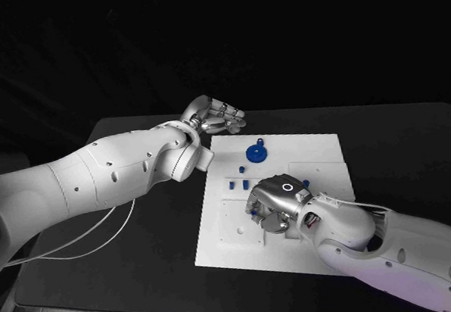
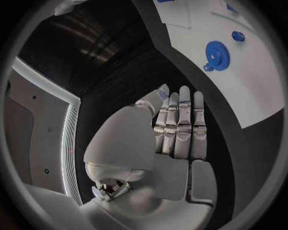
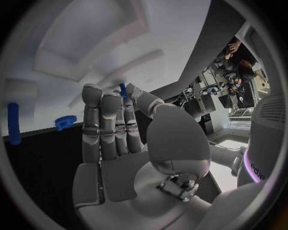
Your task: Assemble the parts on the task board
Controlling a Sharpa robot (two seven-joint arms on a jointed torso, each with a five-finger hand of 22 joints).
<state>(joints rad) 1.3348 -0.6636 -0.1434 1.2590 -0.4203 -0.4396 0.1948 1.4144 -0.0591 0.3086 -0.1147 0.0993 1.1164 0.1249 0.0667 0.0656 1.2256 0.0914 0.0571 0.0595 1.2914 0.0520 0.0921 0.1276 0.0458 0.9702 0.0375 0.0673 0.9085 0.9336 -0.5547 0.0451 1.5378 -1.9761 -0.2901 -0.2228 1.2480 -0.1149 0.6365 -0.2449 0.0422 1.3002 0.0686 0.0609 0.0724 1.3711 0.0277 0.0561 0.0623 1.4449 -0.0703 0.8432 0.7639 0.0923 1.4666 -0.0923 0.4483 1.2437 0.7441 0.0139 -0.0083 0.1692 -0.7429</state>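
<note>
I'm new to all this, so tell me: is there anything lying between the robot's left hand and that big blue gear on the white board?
Yes, a small blue part, right at the gear's edge. The left hand hovers off the task board's far corner, fingers apart, holding nothing. Between it and the blue gear lies otherwise just bare table and bare white board. The right hand works farther down the board.

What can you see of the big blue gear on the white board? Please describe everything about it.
The blue gear is a round, flat wheel with fine teeth around its rim; it looks like plastic. It lies flat on the far part of the white task board. A small blue knob sits at its edge, best seen in the left wrist view. Neither hand touches it: the left hand hovers beyond the board's far corner.
</note>
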